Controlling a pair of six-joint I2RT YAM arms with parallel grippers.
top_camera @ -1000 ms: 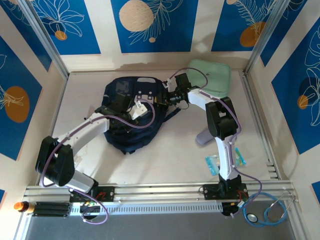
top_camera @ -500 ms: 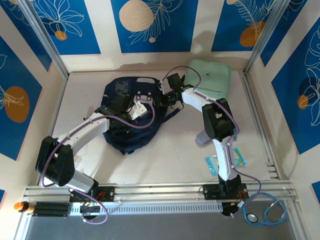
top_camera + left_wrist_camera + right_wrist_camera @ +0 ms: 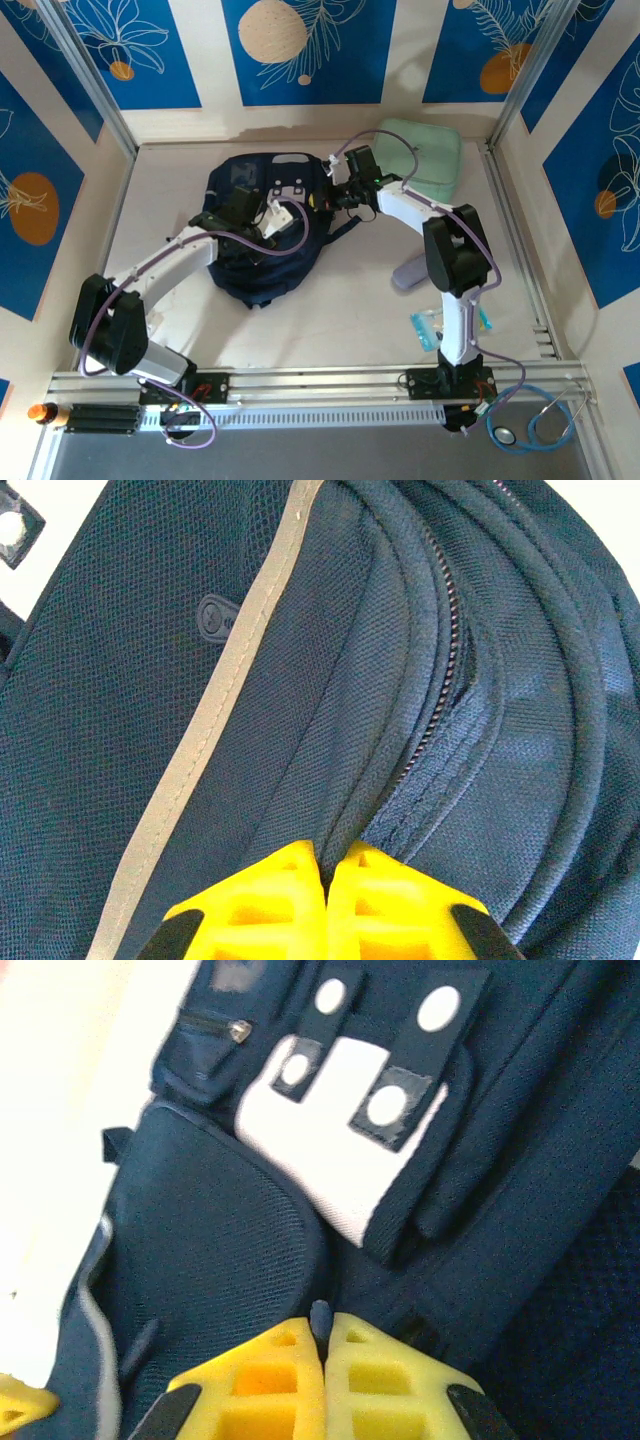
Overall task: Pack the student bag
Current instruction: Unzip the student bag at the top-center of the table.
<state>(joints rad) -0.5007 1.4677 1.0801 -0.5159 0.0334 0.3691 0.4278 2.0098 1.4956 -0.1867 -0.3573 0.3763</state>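
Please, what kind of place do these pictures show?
Probably a robot test cell in a lab: the left arm and right arm are bolted to a rail at the table edge, and aluminium posts and blue printed panels enclose it, with a student bag on it.

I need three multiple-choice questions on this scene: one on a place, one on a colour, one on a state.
1. The mint-green case lies at: A) the table's far right corner; B) its near left corner; C) its middle.
2. The gripper fingers are: A) red; B) yellow; C) white.
3. The right gripper is: A) wide open; B) shut; C) holding the case.
Key: A, the top view shows it by the far right post; B, both wrist views show yellow; B, its fingers meet on the student bag.
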